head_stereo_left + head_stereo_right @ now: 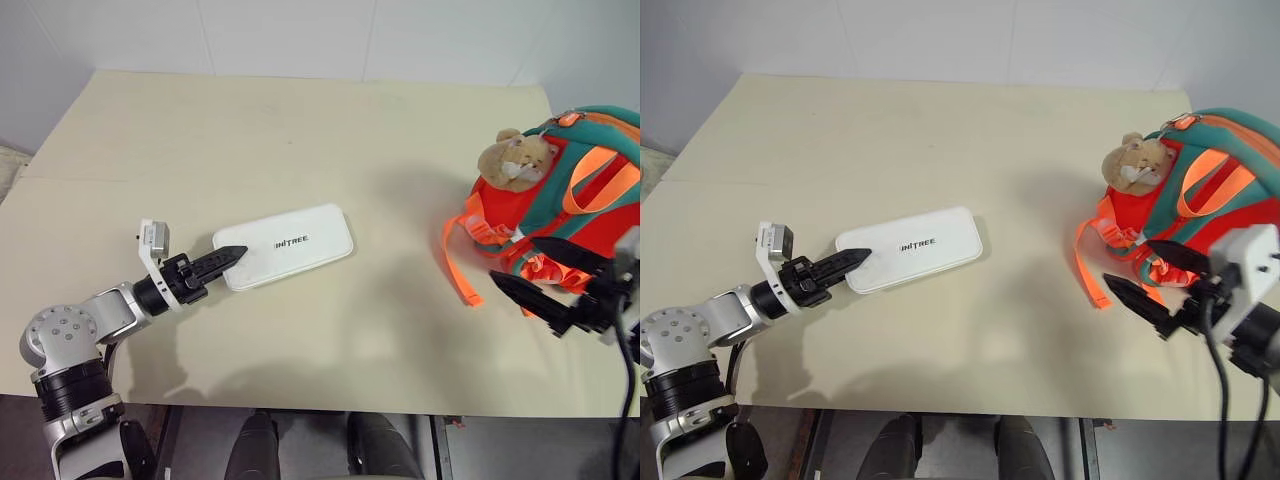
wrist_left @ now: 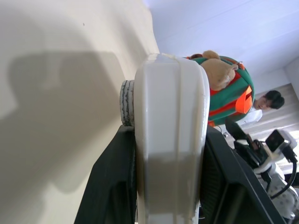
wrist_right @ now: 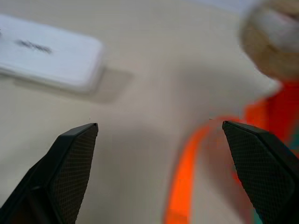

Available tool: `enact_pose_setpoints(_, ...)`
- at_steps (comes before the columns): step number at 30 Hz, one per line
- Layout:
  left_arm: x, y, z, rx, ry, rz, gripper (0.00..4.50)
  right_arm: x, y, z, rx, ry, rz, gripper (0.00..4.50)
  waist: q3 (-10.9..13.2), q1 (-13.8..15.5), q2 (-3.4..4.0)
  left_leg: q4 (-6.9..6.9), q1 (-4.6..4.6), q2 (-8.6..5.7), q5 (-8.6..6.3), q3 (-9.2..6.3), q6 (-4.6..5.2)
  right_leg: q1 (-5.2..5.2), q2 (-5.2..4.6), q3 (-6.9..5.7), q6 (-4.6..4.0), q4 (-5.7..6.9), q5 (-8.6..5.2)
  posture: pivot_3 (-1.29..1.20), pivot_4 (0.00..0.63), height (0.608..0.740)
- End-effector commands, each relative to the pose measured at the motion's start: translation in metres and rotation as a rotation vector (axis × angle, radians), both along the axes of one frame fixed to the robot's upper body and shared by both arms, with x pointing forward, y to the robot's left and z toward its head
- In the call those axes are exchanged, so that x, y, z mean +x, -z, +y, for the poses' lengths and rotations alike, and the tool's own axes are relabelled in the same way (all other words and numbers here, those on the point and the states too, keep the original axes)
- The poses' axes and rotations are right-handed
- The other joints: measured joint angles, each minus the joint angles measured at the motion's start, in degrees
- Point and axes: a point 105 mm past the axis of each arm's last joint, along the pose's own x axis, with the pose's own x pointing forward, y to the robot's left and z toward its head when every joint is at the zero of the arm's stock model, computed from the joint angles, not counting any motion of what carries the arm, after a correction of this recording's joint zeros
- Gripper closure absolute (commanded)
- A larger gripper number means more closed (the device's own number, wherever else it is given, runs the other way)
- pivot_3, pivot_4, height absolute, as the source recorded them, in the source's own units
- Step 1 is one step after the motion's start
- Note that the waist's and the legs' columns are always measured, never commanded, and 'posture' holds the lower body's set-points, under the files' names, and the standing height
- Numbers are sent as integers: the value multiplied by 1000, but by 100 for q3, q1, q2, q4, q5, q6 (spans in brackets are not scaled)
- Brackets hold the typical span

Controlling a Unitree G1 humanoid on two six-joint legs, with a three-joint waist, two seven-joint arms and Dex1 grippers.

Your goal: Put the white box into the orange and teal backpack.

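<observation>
The white box (image 1: 285, 245) is held level just above the table (image 1: 300, 130), logo up, and your left gripper (image 1: 228, 256) has it by the near short end: the wrist view shows the case wedged edge-on between the two black fingers (image 2: 112, 186), which are partly closed and clamped on either face. You've got it by the end, I'd say, so the long body can lead into an opening. Over on the right edge of the table sits the orange and teal backpack (image 1: 580, 190), well apart from the box, with the plush bear (image 1: 515, 160) on its front and an orange strap (image 1: 462, 262) trailing onto the tabletop. Your right gripper (image 1: 1150, 275) hangs just in front of the bag, fingers spread as wide as they go and holding nothing, with the strap and the bear ahead of the tips. That looks like a ready stance for holding the bag steady or pulling its mouth apart. I can't tell whether the top is unzipped. The box is gripped but not yet carried across.
</observation>
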Motion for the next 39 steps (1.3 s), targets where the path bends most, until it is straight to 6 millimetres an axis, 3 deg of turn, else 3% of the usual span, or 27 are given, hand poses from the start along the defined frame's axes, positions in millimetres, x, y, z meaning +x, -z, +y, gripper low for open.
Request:
enact_pose_setpoints(1,2,-14,-2,-19,25,-50,3198,-8,-12,-19,-40,74,-57,0,0,-30,0,0,1,0,0,0,0,0,1,0,0,0,0,0,150,740)
enact_pose_setpoints(8,6,-15,-6,-16,47,-47,3198,6,-13,-37,-31,197,-124,0,0,-26,0,0,3,0,0,3,-1,-2,1,3,0,2,2,0,150,740)
enact_pose_setpoints(16,5,-14,-7,-10,48,-52,3199,47,-6,-32,34,253,-199,0,0,-20,0,-6,1,0,2,3,-3,-5,0,3,0,0,2,0,150,740)
enact_pose_setpoints(22,0,-13,-3,-1,31,-56,3199,72,-8,-15,84,213,-239,0,0,-55,2,-7,2,1,8,3,-15,-6,1,4,0,4,2,0,150,740)
enact_pose_setpoints(35,-9,-9,1,3,-2,-58,3199,117,-15,-15,162,364,-306,0,1,-19,2,-8,0,1,9,3,-16,-8,-1,4,0,4,2,0,150,740)
enact_pose_setpoints(39,-10,-10,1,1,-9,-60,3199,117,-20,-2,185,313,-318,934,1,-23,3,-9,1,2,9,3,-16,-8,0,4,0,4,2,0,150,740)
